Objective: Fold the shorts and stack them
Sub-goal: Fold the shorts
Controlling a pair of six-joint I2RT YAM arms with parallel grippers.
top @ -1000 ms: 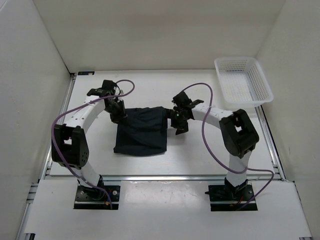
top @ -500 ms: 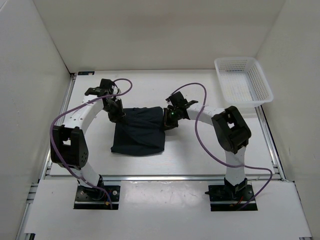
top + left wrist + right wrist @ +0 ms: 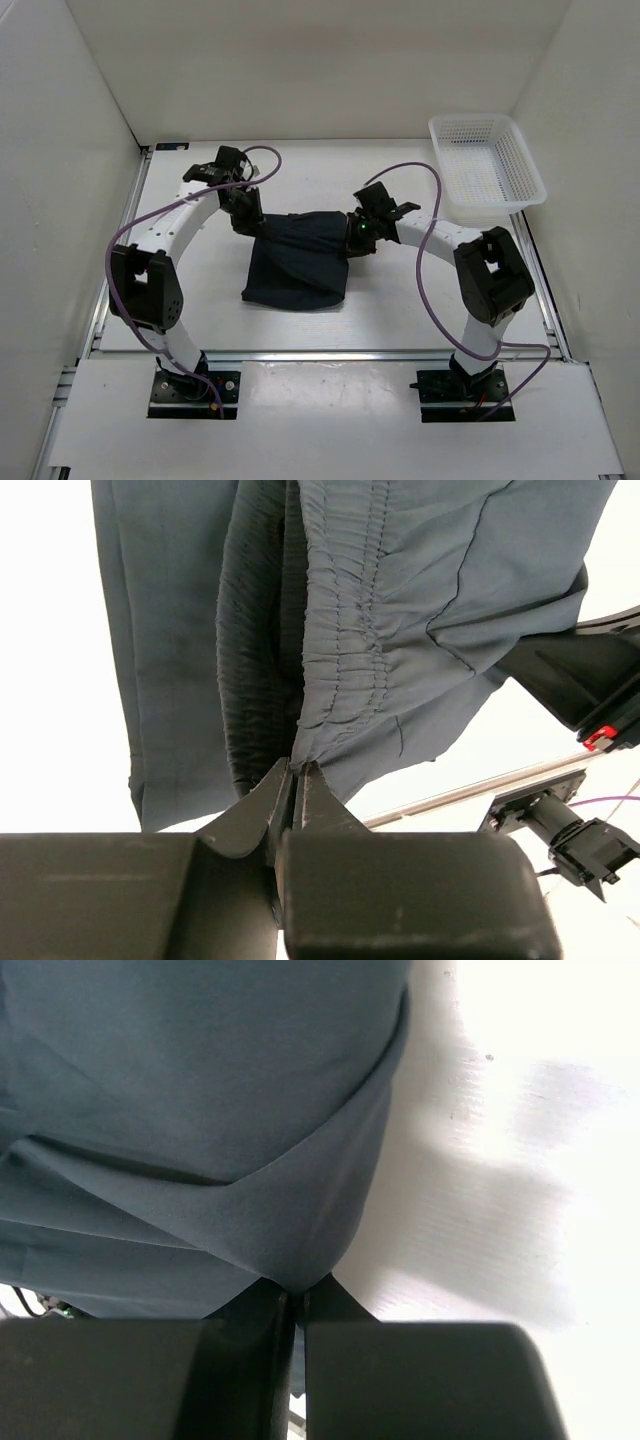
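Observation:
The dark navy shorts hang between the two arms over the middle of the table, their lower edge resting on it. My left gripper is shut on the far left corner; in the left wrist view the jaws pinch the gathered waistband of the shorts. At the far right corner my right gripper is shut on the fabric. The right wrist view shows a fold of the shorts caught in my right gripper.
A white basket stands at the back right corner of the table. White walls close in the left, back and right sides. Purple cables loop from both arms.
My right gripper has closed on the right corner of the shorts. Both grippers and the shorts have shifted a little to the right, and the cloth's upper edge is lifted.

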